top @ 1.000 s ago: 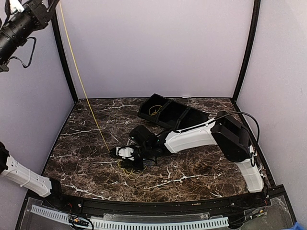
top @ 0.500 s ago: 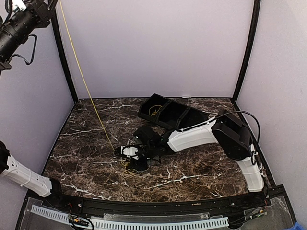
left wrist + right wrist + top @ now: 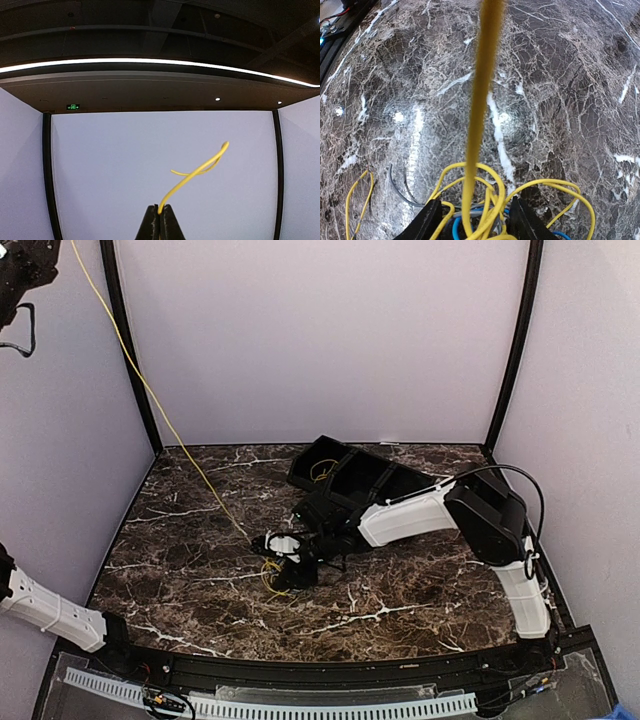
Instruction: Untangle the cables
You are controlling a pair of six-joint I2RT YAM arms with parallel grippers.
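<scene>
Running up from a tangle on the dark marbled tabletop point(image 3: 180, 570), the yellow cable point(image 3: 160, 415) makes one long slanted line to the upper left corner of the overhead view, where only a dark part of the raised left arm point(image 3: 18, 268) shows. The left wrist view has the left hand point(image 3: 160, 210) pointing upward toward the ceiling, its two fingers pressed together on that yellow cable, whose short free end curls away above them. The rest of the yellow cable lies in loose loops near the middle of the tabletop, just beside and under the right hand point(image 3: 280, 546), which reaches low over it at the end of the outstretched white right arm point(image 3: 415, 515). From the right wrist, the two black fingers point(image 3: 427, 222) stand partly apart, one on each side of the bundle. The raised yellow strand passes through the gap between them, blurred by nearness, and neither finger visibly clamps it. Loops of yellow spread out to both sides, and the blue cable point(image 3: 456, 227) shows as short curved pieces among them, low between the fingers. Behind the right arm, toward the back wall, sits a black tray point(image 3: 400, 485) with several compartments, and a small bit of yellow wire point(image 3: 322, 472) lies in its left compartment.
</scene>
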